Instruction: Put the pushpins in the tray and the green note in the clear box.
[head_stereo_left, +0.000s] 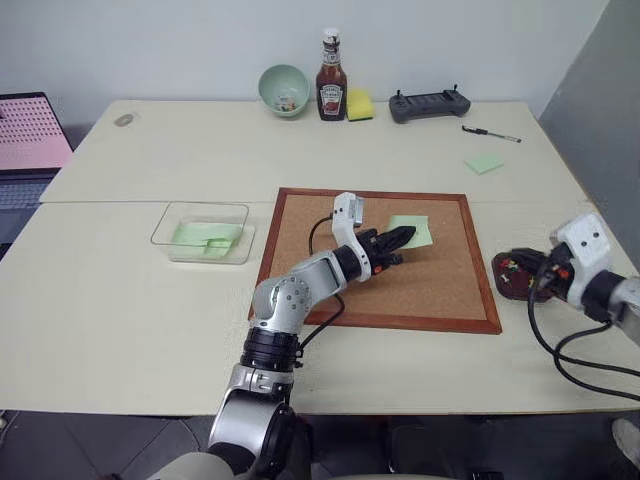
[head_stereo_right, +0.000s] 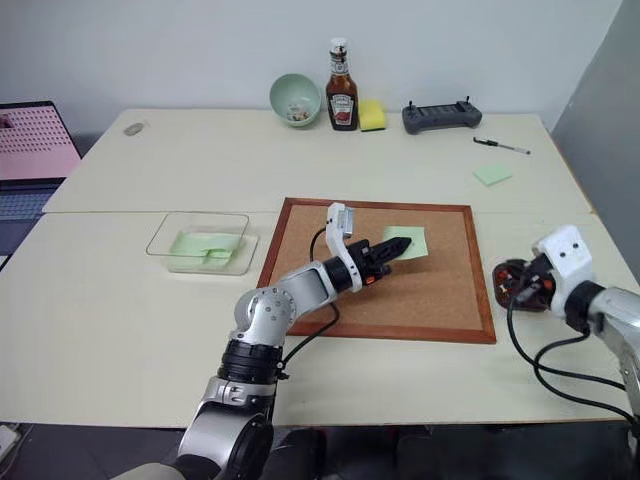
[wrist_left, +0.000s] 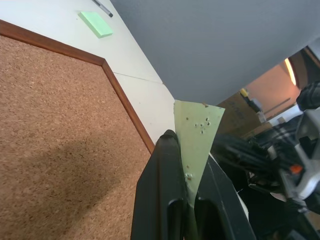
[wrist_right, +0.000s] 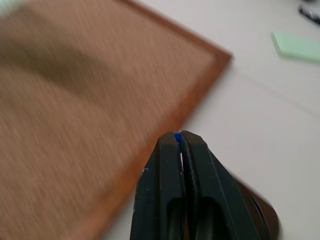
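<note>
The pale green note (head_stereo_left: 417, 231), dotted with pin marks, hangs just above the cork board, with my left gripper (head_stereo_left: 402, 238) shut on its edge. In the left wrist view the green note (wrist_left: 197, 127) stands up between the two black fingers (wrist_left: 162, 170). My right gripper (wrist_right: 178, 137) is shut on a pushpin (wrist_right: 176, 135), whose blue head peeks out at the fingertips. That gripper (head_stereo_left: 538, 278) is over the small dark reddish tray (head_stereo_left: 512, 272) to the right of the board. The clear box (head_stereo_left: 160, 236) sits left of the board with green paper inside.
The cork board (head_stereo_left: 450, 290) with its wooden frame fills the table's middle. At the back stand a pale green bowl (head_stereo_left: 284, 90), a ketchup bottle (head_stereo_left: 331, 88), a yellow sponge (head_stereo_left: 360, 104) and a controller (head_stereo_left: 430, 104). A pen (head_stereo_left: 492, 134) and a green note pad (head_stereo_left: 484, 163) lie at the back right.
</note>
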